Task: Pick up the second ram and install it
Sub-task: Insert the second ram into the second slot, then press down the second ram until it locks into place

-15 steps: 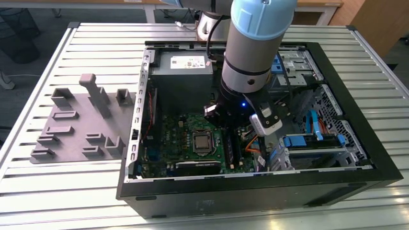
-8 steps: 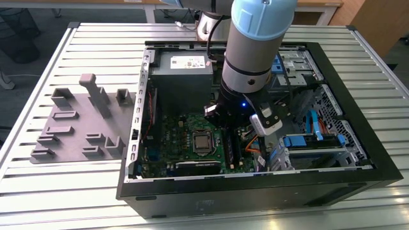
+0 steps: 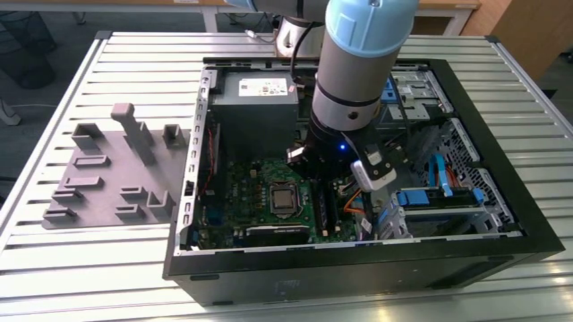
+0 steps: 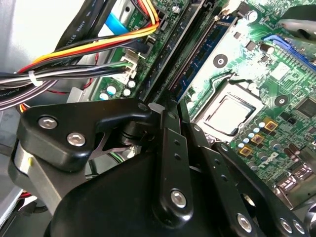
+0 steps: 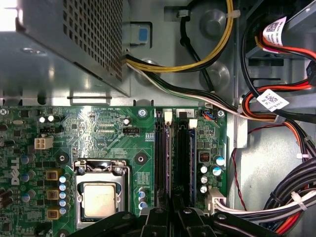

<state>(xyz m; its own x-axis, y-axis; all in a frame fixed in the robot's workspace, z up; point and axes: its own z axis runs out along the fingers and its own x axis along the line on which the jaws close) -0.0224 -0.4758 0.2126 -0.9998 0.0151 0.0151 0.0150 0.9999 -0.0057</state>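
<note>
The second ram [image 5: 185, 158] is a dark-blue stick standing on edge in a memory slot of the green motherboard [image 5: 98, 133], beside the processor socket [image 5: 101, 197]. In the second wrist view the ram [image 4: 197, 57] runs away from my fingertips. My gripper [image 4: 175, 106] is inside the open computer case [image 3: 501, 201], low over the middle of the slots. Its black fingers [image 4: 168, 148] are drawn together with nothing showing between them. In the first wrist view the gripper [image 5: 173, 210] sits over the middle of the slots. In the exterior view the gripper [image 3: 331, 186] hangs over the ram [image 3: 331, 211].
A grey power supply [image 3: 255, 100] fills the case's far side. Bundled cables [image 5: 276, 197] run close beside the slots. Blue drive-bay clips [image 3: 439, 194] sit at the exterior view's right. A grey parts holder [image 3: 112, 168] lies on the slatted table [image 3: 134, 60] outside the case.
</note>
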